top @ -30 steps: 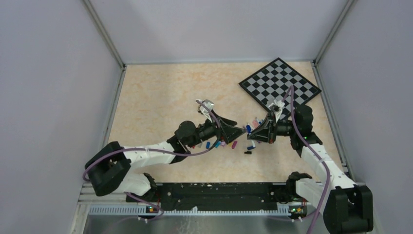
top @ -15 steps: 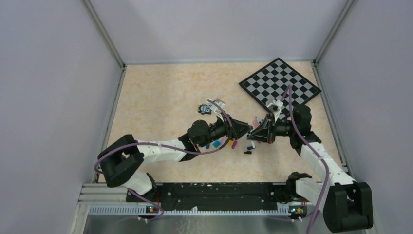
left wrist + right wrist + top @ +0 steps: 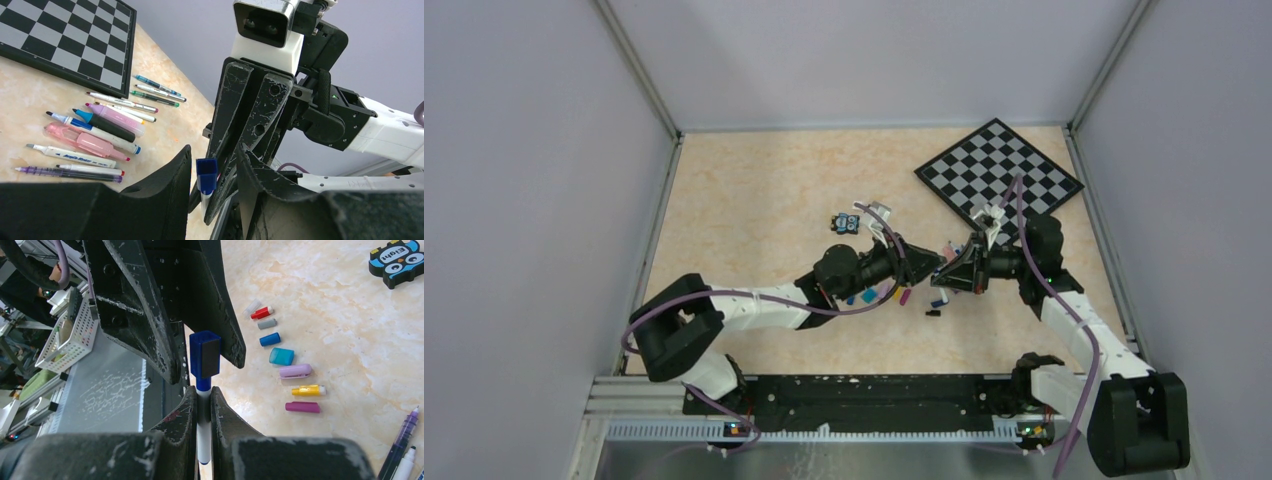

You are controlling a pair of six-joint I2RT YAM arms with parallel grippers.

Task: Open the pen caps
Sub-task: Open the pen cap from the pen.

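My right gripper (image 3: 202,390) is shut on a white-bodied pen (image 3: 203,435) held clear of the table, its blue cap (image 3: 202,355) pointing at the left arm. My left gripper (image 3: 215,150) faces it tip to tip, its jaws half closed on either side of that blue cap (image 3: 206,172). The cap sits close to one finger (image 3: 175,170), and a gap shows at the other. Several loose pen caps lie in a row on the table, from red (image 3: 260,313) to magenta (image 3: 302,407). Uncapped pens (image 3: 90,130) lie side by side by the chessboard.
The chessboard (image 3: 999,175) lies at the back right, behind the right arm. A small owl toy block (image 3: 847,222) sits just behind the left gripper. A purple pen (image 3: 400,440) lies near the caps. Enclosure walls border the table.
The left arm has reached to the right until its gripper meets the right one, uncovering the toy block. Its jaws have narrowed from wide open round the blue cap. The right arm has not moved.
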